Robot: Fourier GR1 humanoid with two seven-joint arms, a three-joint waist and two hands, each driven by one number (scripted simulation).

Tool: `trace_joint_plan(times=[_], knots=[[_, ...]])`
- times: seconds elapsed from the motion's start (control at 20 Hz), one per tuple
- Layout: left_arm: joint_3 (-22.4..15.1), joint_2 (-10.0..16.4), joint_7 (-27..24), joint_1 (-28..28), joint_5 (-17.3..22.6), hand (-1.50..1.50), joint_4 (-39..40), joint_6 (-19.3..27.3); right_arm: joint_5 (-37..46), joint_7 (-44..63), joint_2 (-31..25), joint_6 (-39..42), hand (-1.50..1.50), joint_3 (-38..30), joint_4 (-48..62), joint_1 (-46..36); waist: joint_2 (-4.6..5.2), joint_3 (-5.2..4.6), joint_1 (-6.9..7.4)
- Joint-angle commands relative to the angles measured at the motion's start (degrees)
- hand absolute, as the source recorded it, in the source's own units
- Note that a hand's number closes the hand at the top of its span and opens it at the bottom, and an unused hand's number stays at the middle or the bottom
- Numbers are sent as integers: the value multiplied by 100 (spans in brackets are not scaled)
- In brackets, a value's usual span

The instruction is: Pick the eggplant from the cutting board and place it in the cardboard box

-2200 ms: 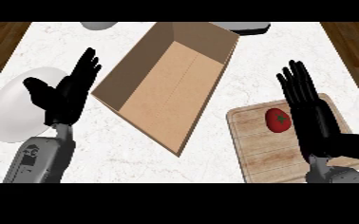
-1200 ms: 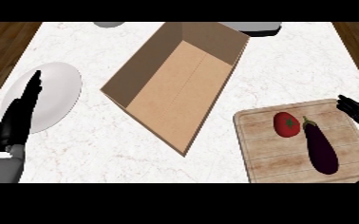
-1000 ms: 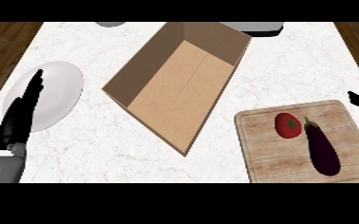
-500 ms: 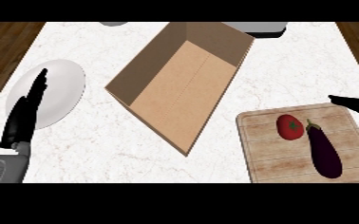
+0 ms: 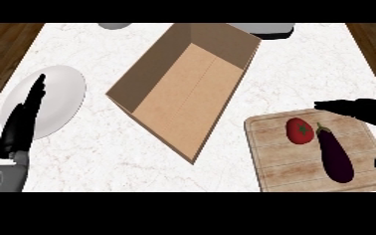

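The eggplant [image 5: 334,154] lies lengthwise on the cutting board [image 5: 275,174] at your near right, just beside the tomato [image 5: 299,130]. Your right robot hand [image 5: 346,107] hovers at the board's far edge, fingers straight, holding nothing. Bring it down over the eggplant's middle, clear of the tomato. Your left robot hand [image 5: 24,122] rests open over the plate [image 5: 66,94]. Beyond, the cardboard box [image 5: 187,89] lies open.

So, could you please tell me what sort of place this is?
Most likely a kitchen counter: a pale marbled worktop, a wooden cutting board bearing an eggplant and a tomato, and a white plate.
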Motion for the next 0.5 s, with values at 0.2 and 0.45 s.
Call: trace_joint_plan(times=[0.2,0.45], knots=[[254,78,130,134,-33,0,-254,-251,675,-419,508,52,-150,-83,503,-202,-25,-2,-100],[99,-232,472,-127,-329,0,-282,36,774,-600,321,236,-150,-118,448,-68,-23,-2,-143]])
